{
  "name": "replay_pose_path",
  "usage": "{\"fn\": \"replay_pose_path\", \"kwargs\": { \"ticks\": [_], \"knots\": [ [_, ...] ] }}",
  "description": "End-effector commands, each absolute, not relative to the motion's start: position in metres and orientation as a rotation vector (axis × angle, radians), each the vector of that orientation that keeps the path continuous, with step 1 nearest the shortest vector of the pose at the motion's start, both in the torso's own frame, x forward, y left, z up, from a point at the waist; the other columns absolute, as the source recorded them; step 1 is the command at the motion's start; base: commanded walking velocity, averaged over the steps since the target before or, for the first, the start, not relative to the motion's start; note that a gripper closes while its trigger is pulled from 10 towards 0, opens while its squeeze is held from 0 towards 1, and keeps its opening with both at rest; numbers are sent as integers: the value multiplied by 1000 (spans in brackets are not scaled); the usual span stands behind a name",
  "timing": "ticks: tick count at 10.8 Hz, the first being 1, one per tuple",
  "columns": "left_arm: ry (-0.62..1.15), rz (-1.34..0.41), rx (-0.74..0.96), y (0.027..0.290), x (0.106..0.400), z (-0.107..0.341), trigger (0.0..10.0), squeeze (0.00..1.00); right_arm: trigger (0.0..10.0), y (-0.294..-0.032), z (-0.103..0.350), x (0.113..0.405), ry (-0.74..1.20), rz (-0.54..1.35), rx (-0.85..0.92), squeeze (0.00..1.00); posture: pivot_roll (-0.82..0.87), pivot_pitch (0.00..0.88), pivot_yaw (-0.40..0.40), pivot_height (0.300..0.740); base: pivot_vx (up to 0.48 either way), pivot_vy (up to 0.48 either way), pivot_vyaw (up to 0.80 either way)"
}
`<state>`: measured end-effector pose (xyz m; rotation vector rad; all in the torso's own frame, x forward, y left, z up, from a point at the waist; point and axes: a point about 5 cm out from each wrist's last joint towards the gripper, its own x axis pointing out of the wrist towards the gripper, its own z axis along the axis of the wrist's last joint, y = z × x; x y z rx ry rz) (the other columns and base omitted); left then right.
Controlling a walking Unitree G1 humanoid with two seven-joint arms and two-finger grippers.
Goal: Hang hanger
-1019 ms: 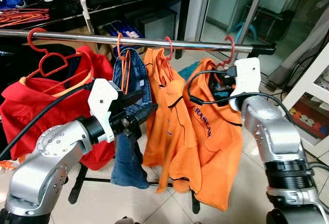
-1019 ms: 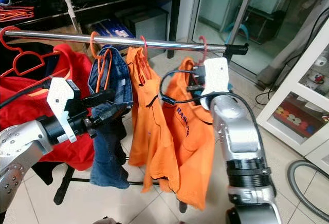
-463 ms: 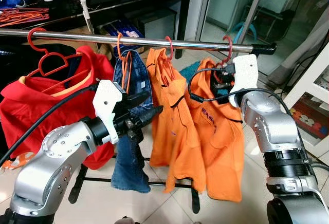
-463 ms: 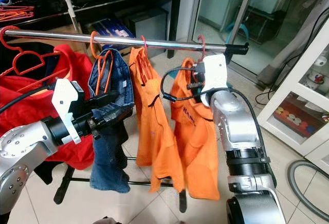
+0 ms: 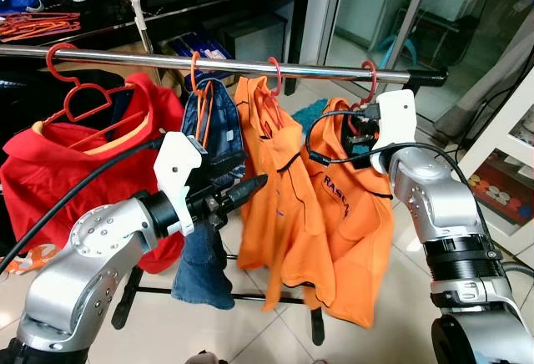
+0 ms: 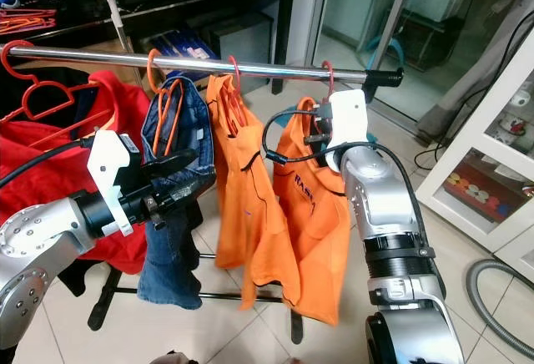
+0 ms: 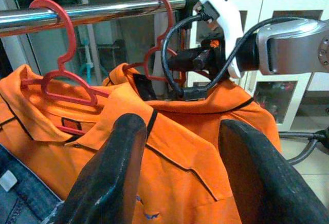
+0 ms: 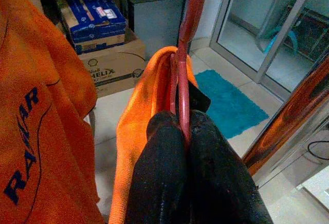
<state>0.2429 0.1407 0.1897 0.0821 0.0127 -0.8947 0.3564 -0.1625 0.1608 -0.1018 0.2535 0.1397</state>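
At the far right end of the shiny steel clothes rail (image 5: 250, 67), I have the right gripper (image 8: 184, 131) pinched tight on the neck of the red plastic hanger (image 5: 368, 88) carrying the orange polo shirt with dark lettering (image 5: 355, 222), and its hook looks already seated over the rail. My left gripper (image 5: 242, 182) hovers with fingers spread beside the blue jeans (image 5: 204, 255), holding nothing. I judge the hanging nearly done; next I should unclamp and draw the right arm back without dragging the hook off.
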Motion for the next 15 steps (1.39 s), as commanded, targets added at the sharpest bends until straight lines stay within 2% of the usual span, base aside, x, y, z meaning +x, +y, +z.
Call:
{"fn": "replay_pose_path", "kwargs": {
  "ticks": [1, 3, 4, 5, 8, 11, 12, 13, 15],
  "knots": [
    [18, -900, 94, 141, 242, 189, 10000, 0, 10000, -166, 163, 358, 242, 132, -111, 0, -58, 0, -28, 740, 0, 0, 0],
    [13, -893, 93, 141, 243, 190, 10000, 0, 10000, -168, 167, 357, 224, 116, -91, 0, -62, 0, -24, 740, 0, 0, 0],
    [12, -892, 95, 142, 244, 190, 10000, 0, 10000, -168, 168, 357, 214, 113, -80, 694, -64, 0, -23, 740, 0, 0, 0],
    [12, -892, 97, 142, 244, 190, 10000, 0, 10000, -169, 169, 356, 209, 108, -72, 1000, -64, 0, -21, 740, 0, 0, 0],
    [9, -891, 100, 143, 245, 190, 10000, 0, 10000, -171, 176, 353, 187, 104, -67, 1000, -63, 0, -27, 740, 0, 0, 0],
    [4, -859, 95, 145, 247, 190, 10000, 0, 10000, -170, 192, 335, 131, 100, -66, 1000, -73, 0, -9, 740, 0, 0, 0],
    [-5, -804, 123, 148, 248, 187, 10000, 0, 10000, -171, 198, 327, 101, 110, -99, 725, -73, 0, -1, 740, 0, 0, 0],
    [-36, -621, 116, 158, 251, 180, 10000, 0, 10000, -174, 212, 299, 13, 168, -49, 0, -75, 0, 11, 740, 0, 0, 0],
    [-116, -531, 160, 156, 248, 186, 10000, 0, 10000, -178, 222, 269, -80, 185, 31, 0, -76, 0, 20, 740, 0, 0, 0]
  ]
}}
